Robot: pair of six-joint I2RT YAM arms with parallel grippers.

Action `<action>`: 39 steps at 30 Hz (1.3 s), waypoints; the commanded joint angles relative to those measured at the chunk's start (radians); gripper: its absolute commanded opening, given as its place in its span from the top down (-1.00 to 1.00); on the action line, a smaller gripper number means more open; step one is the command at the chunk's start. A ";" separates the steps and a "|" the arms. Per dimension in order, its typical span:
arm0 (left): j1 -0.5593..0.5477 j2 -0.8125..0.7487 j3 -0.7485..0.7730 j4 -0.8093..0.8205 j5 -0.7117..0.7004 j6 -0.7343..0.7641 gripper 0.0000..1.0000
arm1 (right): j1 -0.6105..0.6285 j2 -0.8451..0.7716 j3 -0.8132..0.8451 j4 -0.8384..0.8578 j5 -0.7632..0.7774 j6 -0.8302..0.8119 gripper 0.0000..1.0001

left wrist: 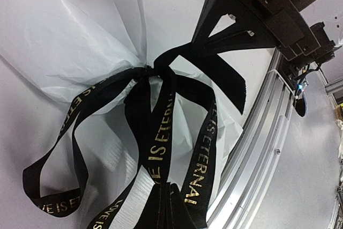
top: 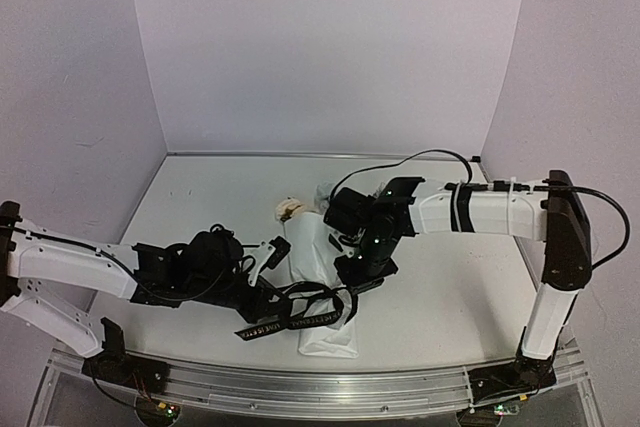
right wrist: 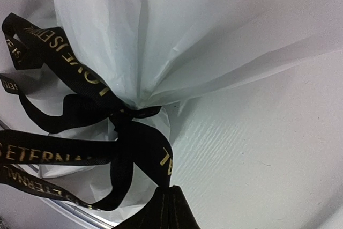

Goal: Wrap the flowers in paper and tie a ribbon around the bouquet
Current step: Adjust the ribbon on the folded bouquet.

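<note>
At the near side of the table (top: 200,197), just past the metal rail (top: 300,387), lies the thin end of the bouquet (top: 318,277). It sits in the middle, between the two arms.

A little farther in, the ribbon (left wrist: 161,132) goes around the pinched part of the paper (right wrist: 187,36). It is knotted there, with loops and loose tails hanging off it (the gold words say LOVE IS ETERNAL).

The left gripper (top: 268,299) is closed tight, and ribbon strands run down into it in its own camera, so I think it pinches the ribbon. The right gripper (top: 352,272) is closed tight too, with a ribbon tail running straight into its tips.

So the wrapping looks done, and the ribbon is around the bouquet with a knot in it. What is left, I think, is small: pull the knot snug if it is loose, then let go of the tails.

The bouquet lies flat. Its long side runs from near to far and leans a bit to the left at the far end. The flowers (top: 291,210) peek out there, pointing away from the arms.
</note>
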 commanded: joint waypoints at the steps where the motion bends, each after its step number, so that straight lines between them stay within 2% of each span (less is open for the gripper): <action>1: -0.002 -0.043 -0.020 -0.030 -0.016 0.009 1.00 | -0.002 -0.060 -0.049 -0.039 0.062 -0.056 1.00; 4: -0.002 -0.069 -0.028 -0.030 -0.008 0.012 1.00 | -0.002 -0.062 -0.076 -0.036 0.059 -0.060 1.00; 8: -0.003 -0.057 0.064 -0.034 0.101 0.068 1.00 | -0.002 -0.039 -0.099 0.017 0.018 -0.049 1.00; 14: -0.026 0.140 0.245 -0.070 0.266 0.176 0.94 | -0.026 -0.016 -0.165 0.185 -0.061 0.001 1.00; 15: -0.032 0.165 0.271 -0.075 0.274 0.183 0.84 | -0.034 -0.016 -0.181 0.219 -0.074 0.016 1.00; 17: -0.038 0.208 0.290 -0.062 0.278 0.183 0.47 | -0.047 -0.014 -0.203 0.273 -0.101 0.043 1.00; 19: -0.038 0.207 0.277 -0.032 0.224 0.156 0.06 | -0.050 -0.017 -0.215 0.305 -0.121 0.057 1.00; 20: -0.038 0.196 0.267 -0.014 0.186 0.137 -0.07 | -0.050 -0.018 -0.219 0.315 -0.125 0.063 1.00; 23: -0.036 0.131 0.218 0.003 0.053 0.093 -0.20 | -0.052 -0.024 -0.238 0.334 -0.125 0.075 1.00; 25: -0.028 0.085 0.189 -0.004 -0.049 0.055 -0.19 | -0.056 -0.031 -0.250 0.345 -0.128 0.082 1.00; 29: 0.014 0.023 0.121 -0.081 -0.176 -0.066 0.04 | -0.062 -0.041 -0.269 0.378 -0.129 0.109 1.00; 32: 0.020 -0.002 0.068 -0.099 -0.158 -0.114 0.10 | -0.063 -0.042 -0.287 0.417 -0.127 0.130 1.00; 35: 0.018 0.021 0.047 -0.102 -0.141 -0.102 0.15 | -0.063 -0.045 -0.303 0.442 -0.128 0.134 1.00; 39: 0.017 0.121 0.127 -0.103 -0.123 -0.031 0.14 | -0.064 -0.046 -0.313 0.464 -0.132 0.145 1.00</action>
